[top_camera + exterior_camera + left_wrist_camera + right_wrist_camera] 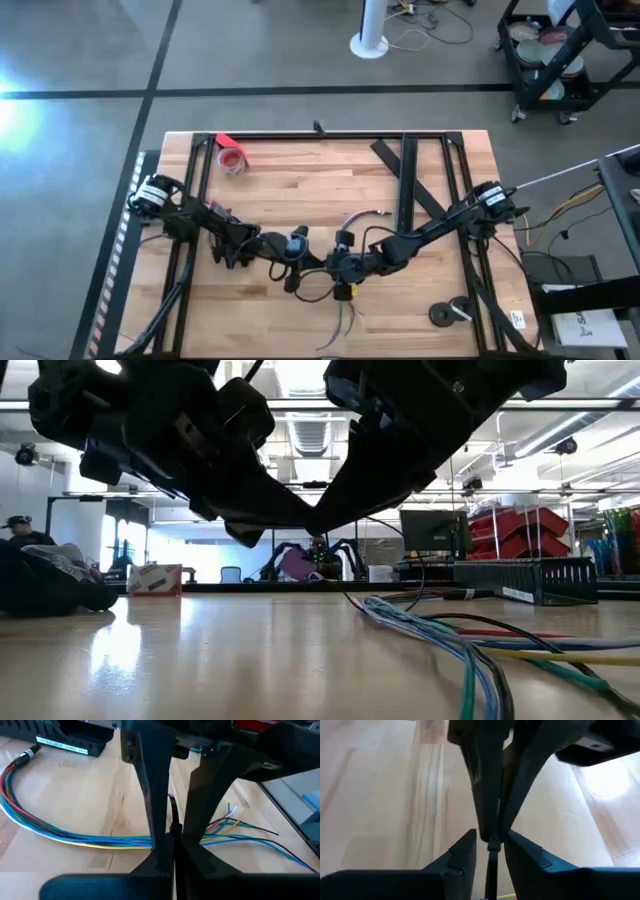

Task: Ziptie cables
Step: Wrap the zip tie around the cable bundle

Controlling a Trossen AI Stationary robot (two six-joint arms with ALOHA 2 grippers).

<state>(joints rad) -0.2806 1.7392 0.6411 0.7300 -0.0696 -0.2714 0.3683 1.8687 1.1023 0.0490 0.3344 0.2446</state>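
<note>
The cables [75, 837] are a loose bundle of blue, yellow, green and red wires lying on the wooden table, with their loose ends [345, 322] near the front edge. Above them, near the table's middle front, my two grippers meet tip to tip. My left gripper [172, 857] is shut on the ziptie [171, 812], a thin dark strip. The strip runs on between the fingers of my right gripper [491, 842]. Those fingers stand narrowly open, with a sliver of light on each side of the strip [492, 865]. My left gripper pinches the ziptie between its two fingertips [485, 827], at the end of the strip that faces away from the right arm. The fingers come roughly level from the table's left side. The strip is clear of the table above the cables and points along the fingers toward the right gripper.
A red tape roll [232, 160] lies at the far left. Wide flat black strips [408, 180] and a black frame cross the far right of the table. Two round black pieces [450, 312] sit at the near right. A black labelled box [75, 737] lies beyond the cables.
</note>
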